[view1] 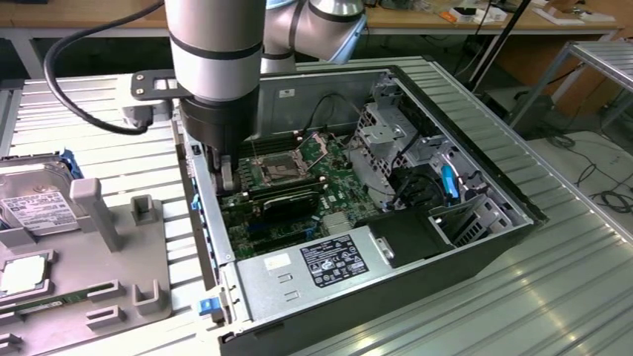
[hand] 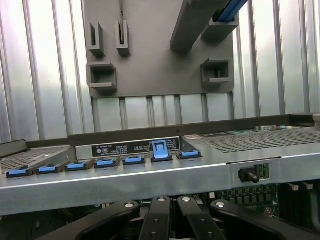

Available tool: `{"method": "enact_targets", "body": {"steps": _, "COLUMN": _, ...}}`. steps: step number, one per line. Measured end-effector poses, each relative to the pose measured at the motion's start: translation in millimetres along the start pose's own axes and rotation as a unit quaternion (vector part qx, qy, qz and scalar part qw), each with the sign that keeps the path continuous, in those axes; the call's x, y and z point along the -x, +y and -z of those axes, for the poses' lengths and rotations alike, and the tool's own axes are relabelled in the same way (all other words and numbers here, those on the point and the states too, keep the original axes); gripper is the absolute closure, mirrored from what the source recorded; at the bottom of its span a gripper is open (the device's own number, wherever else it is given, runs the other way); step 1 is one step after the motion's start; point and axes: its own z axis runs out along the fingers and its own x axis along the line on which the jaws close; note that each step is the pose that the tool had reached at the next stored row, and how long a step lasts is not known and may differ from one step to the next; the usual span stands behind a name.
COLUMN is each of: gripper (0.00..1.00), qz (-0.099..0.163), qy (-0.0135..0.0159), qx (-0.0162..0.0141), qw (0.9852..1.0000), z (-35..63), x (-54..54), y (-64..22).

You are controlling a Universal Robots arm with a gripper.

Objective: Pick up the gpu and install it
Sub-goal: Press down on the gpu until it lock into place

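The open computer case (view1: 396, 185) lies on its side holding the motherboard (view1: 296, 178), a power supply (view1: 327, 267) and the gpu (view1: 287, 194), seated flat just below the processor socket. It rests on a ribbed metal table (view1: 554, 297). The gripper (view1: 230, 174) (fingers closed, holding nothing) hangs at the case's wall beside the card, a grey parts tray (view1: 89, 245) with a hard drive (view1: 35, 196) on the exterior view's left.

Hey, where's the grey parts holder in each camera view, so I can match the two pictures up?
Exterior view: the grey parts holder lies at the exterior view's lower left, on the ribbed table beside the open computer case.
Wrist view: the holder lies flat on the ribbed table, beyond the case's metal side wall.
Shared landmark: that side wall of the case, the one next to the holder.
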Motion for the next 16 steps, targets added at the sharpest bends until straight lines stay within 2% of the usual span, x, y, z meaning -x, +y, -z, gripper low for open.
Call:
{"method": "enact_targets", "body": {"steps": 1, "gripper": 0.89, "qz": 0.000, "qy": -0.0009, "qx": -0.0029, "qw": 1.0000, "z": -1.5, "x": 0.0, "y": 0.1}}
{"method": "enact_targets", "body": {"steps": 3, "gripper": 0.89, "qz": 0.000, "qy": -0.0005, "qx": -0.0066, "qw": 1.0000, "z": -2.5, "x": -0.1, "y": 0.2}}
{"method": "enact_targets", "body": {"steps": 5, "gripper": 0.89, "qz": 0.000, "qy": -0.0003, "qx": -0.0093, "qw": 1.0000, "z": -3.6, "x": -0.3, "y": 0.2}}
{"method": "enact_targets", "body": {"steps": 8, "gripper": 0.89, "qz": 0.000, "qy": 0.0001, "qx": -0.0113, "qw": 0.9999, "z": -4.8, "x": 0.2, "y": -1.1}}
{"method": "enact_targets", "body": {"steps": 9, "gripper": 0.89, "qz": 0.000, "qy": 0.0002, "qx": -0.0113, "qw": 0.9999, "z": -5.2, "x": 0.6, "y": -4.8}}
{"method": "enact_targets", "body": {"steps": 14, "gripper": 0.89, "qz": 0.000, "qy": 0.0007, "qx": -0.0108, "qw": 0.9999, "z": -16.2, "x": 8.6, "y": -55.0}}
{"method": "enact_targets", "body": {"steps": 16, "gripper": 0.89, "qz": 0.000, "qy": 0.0009, "qx": -0.0110, "qw": 0.9999, "z": -19.0, "x": 9.7, "y": -67.5}}
